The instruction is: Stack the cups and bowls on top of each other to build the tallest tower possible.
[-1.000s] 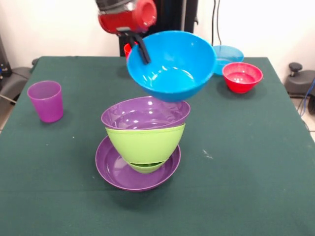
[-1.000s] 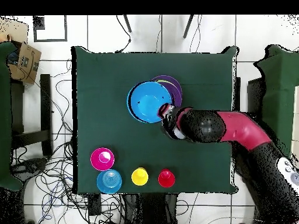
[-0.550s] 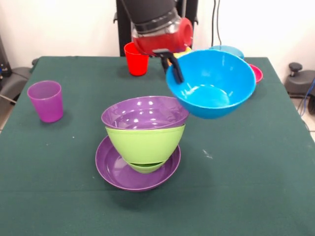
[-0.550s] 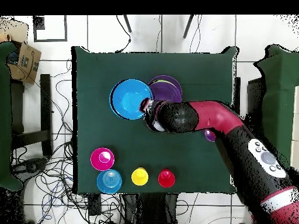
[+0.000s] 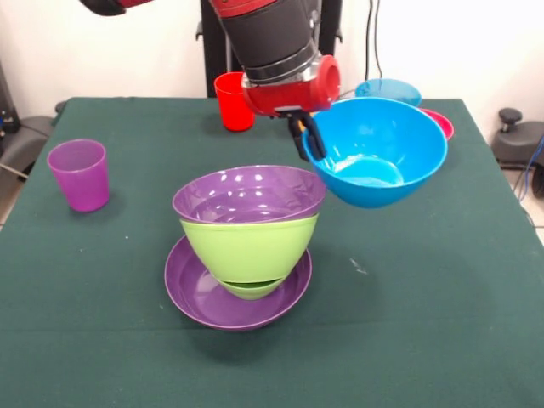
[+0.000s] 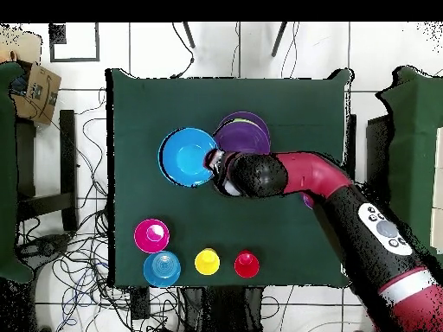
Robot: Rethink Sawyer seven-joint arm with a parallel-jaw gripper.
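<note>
The tower stands mid-table: a purple bowl at the bottom, two lime green bowls in it, and another purple bowl on top, leaning a little. My gripper is shut on the left rim of the large blue bowl, which hangs in the air just right of the tower at its top bowl's height. From overhead, the blue bowl sits beside the purple top bowl, with the gripper between them.
A purple cup stands at the left. A red cup, a light blue bowl and a red bowl are at the far side. Overhead shows the yellow cup beside the red cup.
The arm has carried the blue bowl from above the tower off to its side and lower. The four stacked bowls have stayed in place.
</note>
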